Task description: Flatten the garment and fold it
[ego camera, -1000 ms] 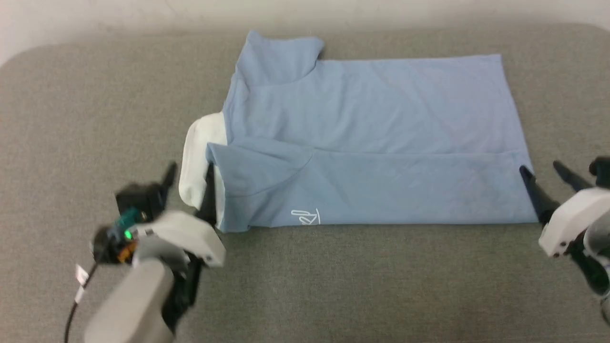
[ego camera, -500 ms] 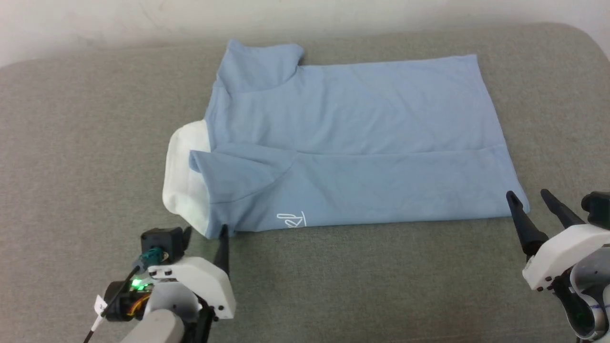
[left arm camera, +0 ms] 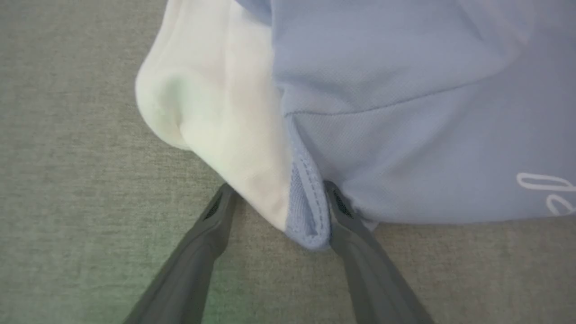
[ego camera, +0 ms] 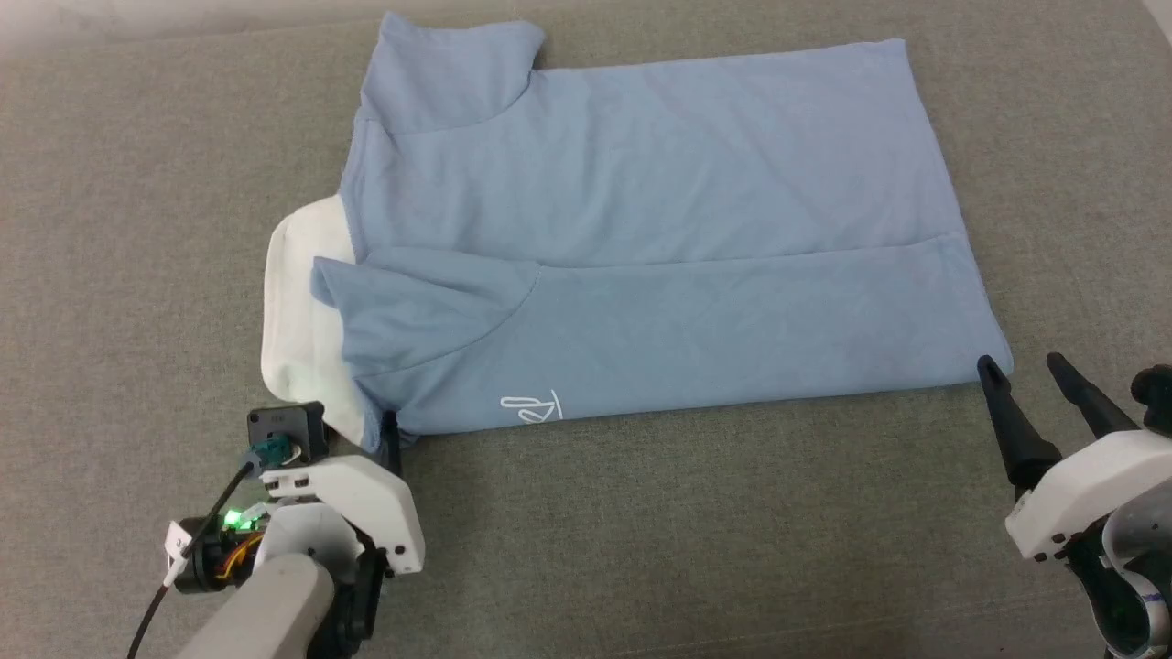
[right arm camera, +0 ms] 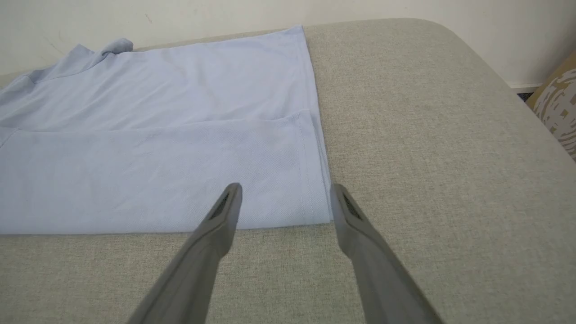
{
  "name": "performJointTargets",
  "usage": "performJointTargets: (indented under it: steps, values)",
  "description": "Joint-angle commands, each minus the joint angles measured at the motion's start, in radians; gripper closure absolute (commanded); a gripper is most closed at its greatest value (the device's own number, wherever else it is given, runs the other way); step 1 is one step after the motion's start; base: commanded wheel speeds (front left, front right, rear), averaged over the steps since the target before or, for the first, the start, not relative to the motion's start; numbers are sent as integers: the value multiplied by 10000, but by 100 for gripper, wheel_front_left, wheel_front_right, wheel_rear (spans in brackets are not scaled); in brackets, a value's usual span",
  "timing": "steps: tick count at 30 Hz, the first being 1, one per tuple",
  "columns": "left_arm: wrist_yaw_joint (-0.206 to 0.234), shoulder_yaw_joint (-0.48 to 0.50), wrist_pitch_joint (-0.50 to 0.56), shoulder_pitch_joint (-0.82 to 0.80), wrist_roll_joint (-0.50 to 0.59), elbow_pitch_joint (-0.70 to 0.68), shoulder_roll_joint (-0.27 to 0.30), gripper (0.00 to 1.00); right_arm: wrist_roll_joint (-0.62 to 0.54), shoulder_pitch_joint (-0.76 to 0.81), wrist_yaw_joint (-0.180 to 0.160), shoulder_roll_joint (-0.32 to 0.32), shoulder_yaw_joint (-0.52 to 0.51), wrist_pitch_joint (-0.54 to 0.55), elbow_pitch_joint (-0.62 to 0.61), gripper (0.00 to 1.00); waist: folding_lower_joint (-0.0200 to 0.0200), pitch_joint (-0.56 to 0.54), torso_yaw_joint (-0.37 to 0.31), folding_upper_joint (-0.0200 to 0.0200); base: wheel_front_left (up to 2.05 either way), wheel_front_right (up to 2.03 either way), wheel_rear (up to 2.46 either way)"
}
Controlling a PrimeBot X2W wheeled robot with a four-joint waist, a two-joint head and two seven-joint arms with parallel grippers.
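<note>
The garment [ego camera: 641,229], a light blue polo shirt, lies flat across the grey table with its white collar [ego camera: 293,302] to the left and its hem to the right. Its near long side is folded over, and a white script logo [ego camera: 531,407] sits by the near edge. My left gripper [ego camera: 357,430] is open at the near collar corner. In the left wrist view, the left gripper [left arm camera: 279,193] has that corner of the garment [left arm camera: 405,112] between its spread fingers. My right gripper [ego camera: 1022,363] is open at the near hem corner. The right gripper [right arm camera: 285,189] hovers over that corner of the garment [right arm camera: 157,157].
The grey padded table [ego camera: 687,531] extends towards me beyond the shirt's near edge. In the right wrist view, the table's rounded far corner [right arm camera: 441,36] meets a pale wall [right arm camera: 225,13]. A patterned object [right arm camera: 558,108] sits beyond the table's right edge.
The head camera has shifted, so the shirt sits higher and further left. My left gripper came down at the near collar corner. Both grippers stayed open.
</note>
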Motion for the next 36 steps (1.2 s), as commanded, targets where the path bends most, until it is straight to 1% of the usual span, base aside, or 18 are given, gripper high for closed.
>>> performJointTargets:
  steps: [1,3,6,10,14,21,24,29,30,31,32,33,36]
  values:
    - [-230,-266,482,226,-240,524,-160,100,-90,49,-19,78,-51,51,-70,0,2,40,-3,0,0,0,0]
    - [-391,-287,436,211,-333,594,-253,100,-159,22,-19,59,-139,95,-49,0,2,-53,83,0,0,0,0]
    - [-477,-215,37,199,-340,588,-373,100,-336,-37,-19,-25,-260,223,-18,0,2,-276,253,0,0,0,0]
    - [-432,-91,-569,192,-206,246,-409,100,-650,-178,-19,-140,-340,779,227,0,2,-513,501,0,0,0,0]
    - [-349,-42,-974,125,27,-420,-305,100,-965,-537,-19,-21,-611,1516,683,0,2,-534,766,0,0,0,0]
    - [-209,-230,-1035,-25,392,-1564,-170,100,-2084,-1539,-19,-22,-1003,2475,1996,0,2,-131,1192,0,0,0,0]
    - [-201,-333,-1012,-81,483,-1786,-167,100,-2567,-1901,-19,-33,-1103,2619,2705,0,2,52,1338,0,0,0,0]
    - [-234,-490,-937,-108,522,-1839,-205,100,-2741,-2230,-19,207,-1231,2620,3701,0,2,189,1467,0,0,0,0]
    - [-235,-507,-924,-108,524,-1823,-205,100,-2762,-2241,-19,215,-1187,2617,3869,13,2,187,1474,0,0,0,0]
    - [-235,-507,-924,-108,524,-1823,-205,100,-2762,-2241,-19,215,-1187,2617,3869,13,2,187,1474,0,0,0,0]
    - [-232,-520,-915,-106,528,-1804,-198,100,-2773,-2256,-19,214,-1171,2561,3994,60,2,175,1476,0,0,0,0]
    - [-232,-530,-905,-103,531,-1776,-183,100,-2785,-2275,-19,216,-1202,2465,4087,100,2,145,1475,0,0,0,0]
    - [-246,-514,-876,-21,483,-1675,-90,100,-2768,-2284,-19,210,-1306,2167,4218,100,2,-92,1415,0,0,0,0]
